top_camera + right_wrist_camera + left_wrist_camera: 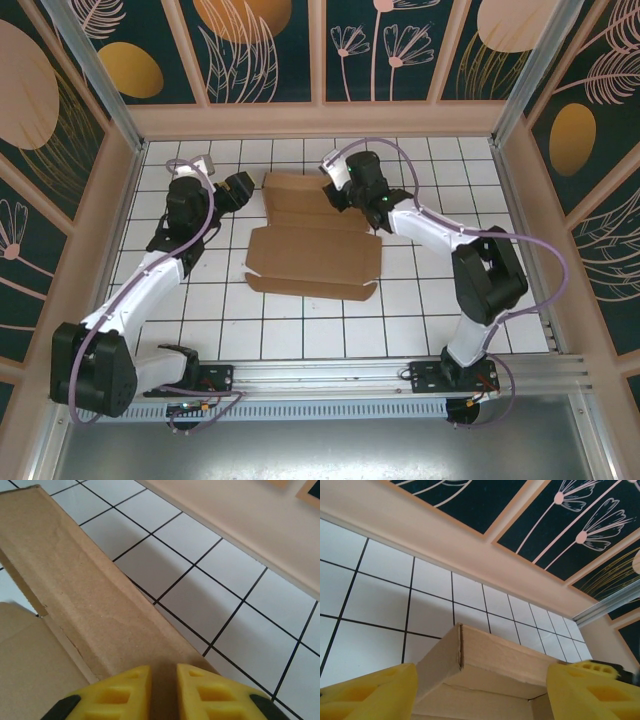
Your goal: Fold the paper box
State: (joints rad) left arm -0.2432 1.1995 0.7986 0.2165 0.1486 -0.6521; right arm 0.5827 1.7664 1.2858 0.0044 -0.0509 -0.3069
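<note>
The paper box (315,250) lies partly folded on the white tiled floor, a brown cardboard sheet with its far strip raised. My left gripper (240,188) sits at the far left end of the box. It is open, and a folded corner of the box (505,660) stands just beyond its wide-apart yellow fingers (375,692). My right gripper (335,190) is near the far strip's middle. In the right wrist view it (163,680) is almost shut, a narrow slit left between its tips, just over the flap (75,580), which runs on underneath both fingers.
The beige back ledge (320,120) runs close behind both grippers. Side walls (125,200) close the floor on the left and right. A metal rail (400,375) with the arm bases runs along the near edge. Bare tiles (300,330) lie in front of the box.
</note>
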